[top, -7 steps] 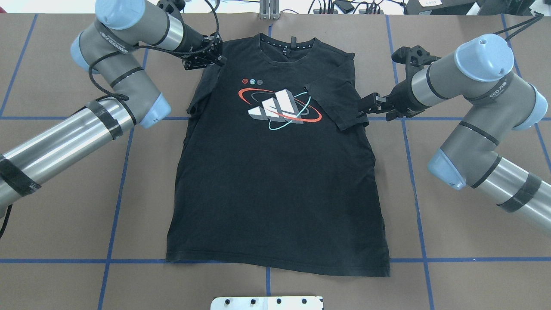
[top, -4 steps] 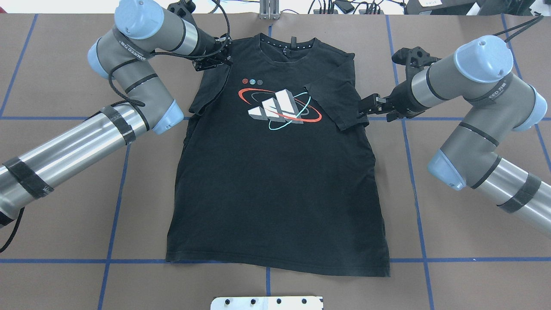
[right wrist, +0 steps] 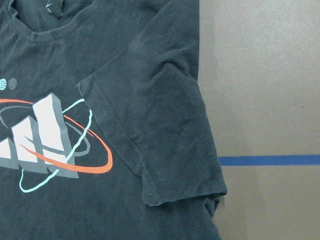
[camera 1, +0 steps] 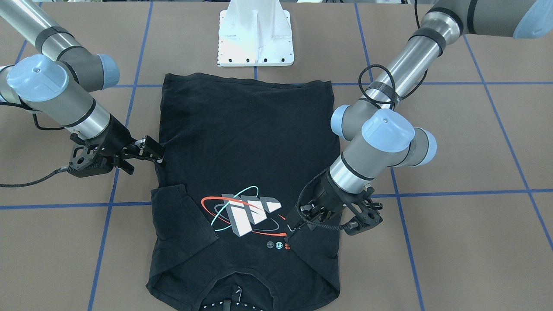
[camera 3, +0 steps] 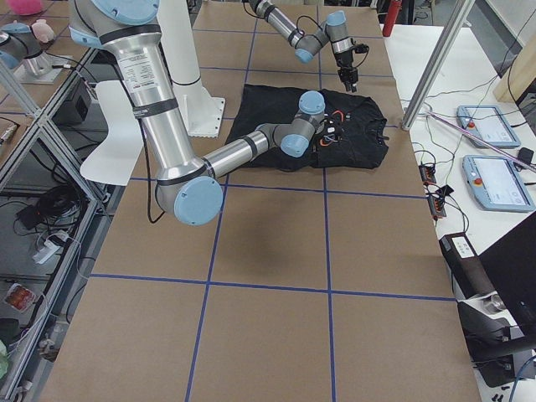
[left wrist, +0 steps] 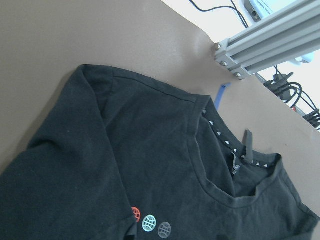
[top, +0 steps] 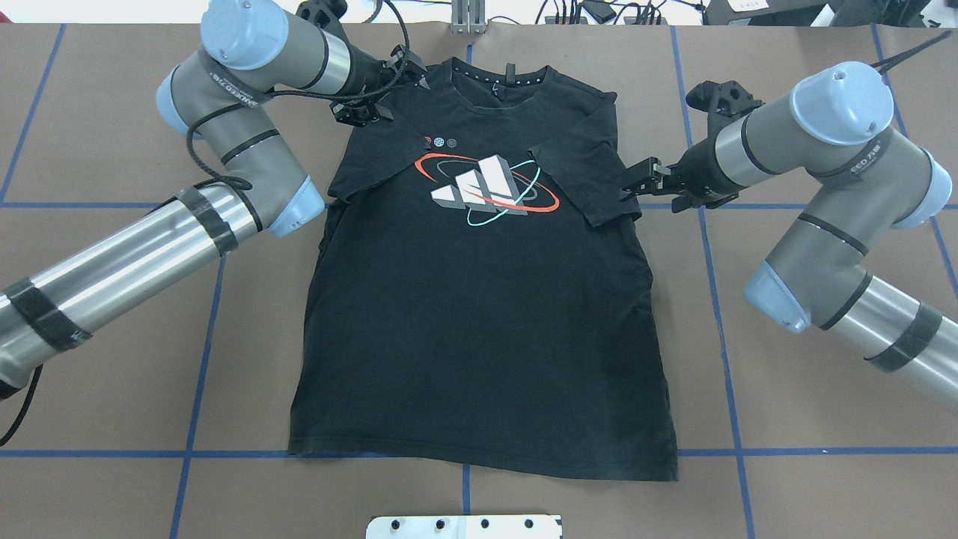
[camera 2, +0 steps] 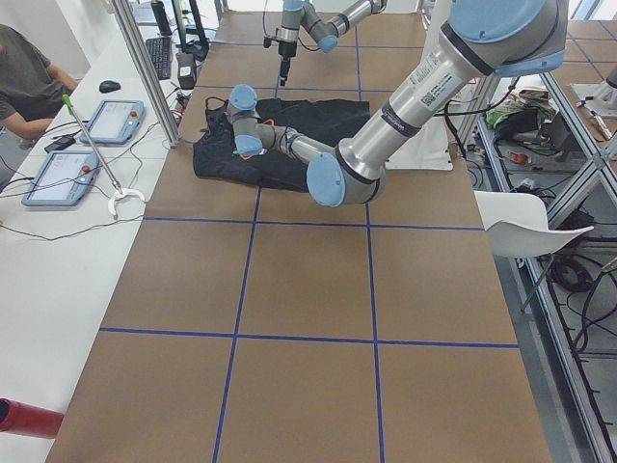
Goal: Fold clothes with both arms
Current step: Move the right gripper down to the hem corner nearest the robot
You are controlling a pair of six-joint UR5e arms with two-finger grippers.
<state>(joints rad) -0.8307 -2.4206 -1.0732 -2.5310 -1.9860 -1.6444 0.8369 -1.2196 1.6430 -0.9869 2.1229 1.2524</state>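
Black T-shirt (top: 479, 322) lies flat mid-surface (top: 786, 419); seen from overhead, the left tool (camera 1: 290, 229) at its 11 o'clock releases the left sleeve (top: 374, 161), now folded inward, while the right tool (top: 636, 182) sits spread at 2 o'clock beside the folded right sleeve (top: 584, 165).

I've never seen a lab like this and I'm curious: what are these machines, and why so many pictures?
They are two jointed robot arms at a brown table, each ending in a two-finger hand. The pictures show one moment from several cameras: one over the robot's shoulders, one facing it, one at each table end, one on each wrist. A black T-shirt lies flat, printed side up. The left hand is letting go of one sleeve, drawn in over the chest. The right hand sits open beside the other sleeve, which is already folded in.
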